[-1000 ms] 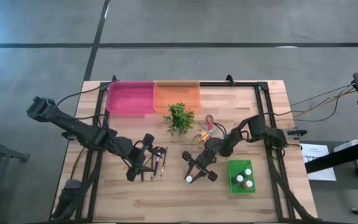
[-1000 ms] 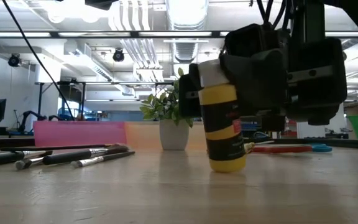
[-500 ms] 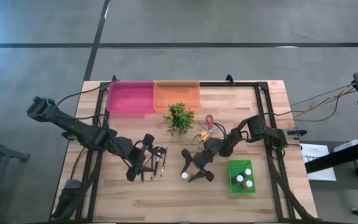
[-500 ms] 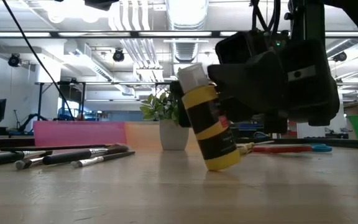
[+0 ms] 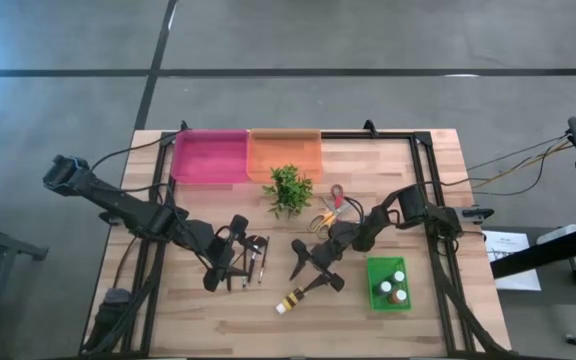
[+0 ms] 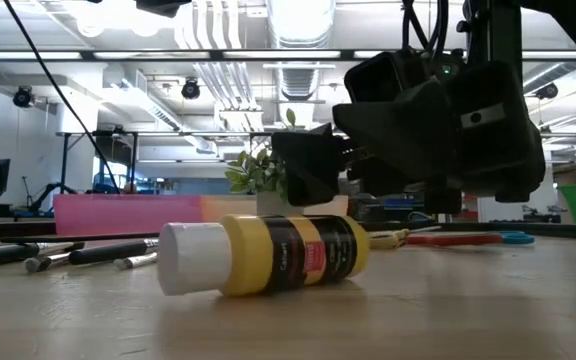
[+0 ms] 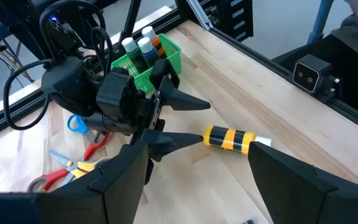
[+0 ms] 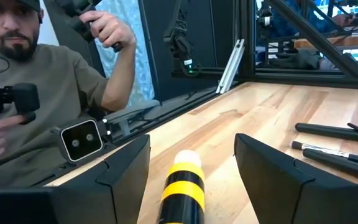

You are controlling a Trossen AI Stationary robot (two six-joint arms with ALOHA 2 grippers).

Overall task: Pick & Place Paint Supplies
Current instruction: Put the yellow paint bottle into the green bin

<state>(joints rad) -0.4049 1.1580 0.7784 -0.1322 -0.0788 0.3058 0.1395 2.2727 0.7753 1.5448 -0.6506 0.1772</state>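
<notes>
Low view: yellow paint bottle lies toppled, right gripper spread empty above. Regrab mid-body (left gripper idles open by brushes).

yellow black-banded tube, white cap

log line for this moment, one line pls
right tool: open, over table | bottle: on its side, free | left tool: open, by brushes | bin: three bottles
</notes>
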